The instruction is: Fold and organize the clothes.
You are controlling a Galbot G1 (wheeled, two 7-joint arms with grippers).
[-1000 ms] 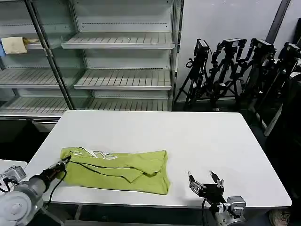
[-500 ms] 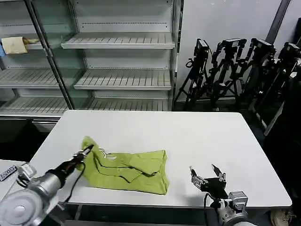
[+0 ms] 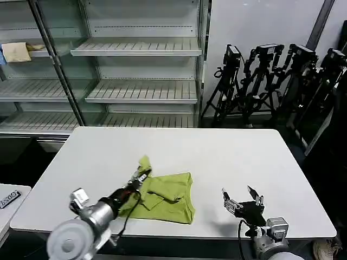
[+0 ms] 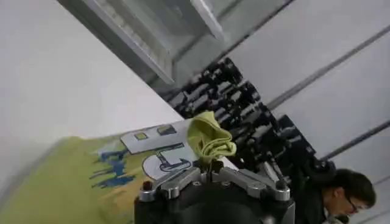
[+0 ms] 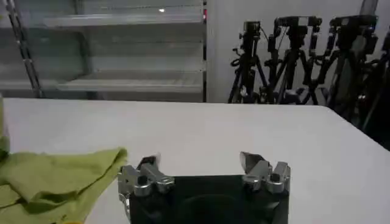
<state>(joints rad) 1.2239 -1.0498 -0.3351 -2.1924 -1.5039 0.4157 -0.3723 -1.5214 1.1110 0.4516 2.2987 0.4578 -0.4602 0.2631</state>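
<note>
The lime yellow-green T-shirt (image 3: 165, 196) lies half folded near the front edge of the white table (image 3: 217, 151). My left gripper (image 3: 142, 174) is shut on the shirt's left edge and holds it lifted over the rest of the cloth. In the left wrist view the pinched fabric (image 4: 210, 139) bunches up between the jaws of my left gripper (image 4: 209, 165), with the white printed graphic (image 4: 159, 159) just beyond. My right gripper (image 3: 242, 201) hovers open over the table to the right of the shirt; in the right wrist view it (image 5: 200, 162) holds nothing, and the shirt (image 5: 58, 179) lies off to its side.
Empty glass-fronted shelves (image 3: 141, 89) stand behind the table. A pale cream cloth (image 3: 16, 51) rests on the upper left shelf. Black tripods (image 3: 271, 81) cluster at the back right. A person (image 4: 341, 190) appears far off in the left wrist view.
My left gripper has carried the shirt's left edge rightward across the shirt, lifting it and folding the cloth over. The right gripper has barely moved.
</note>
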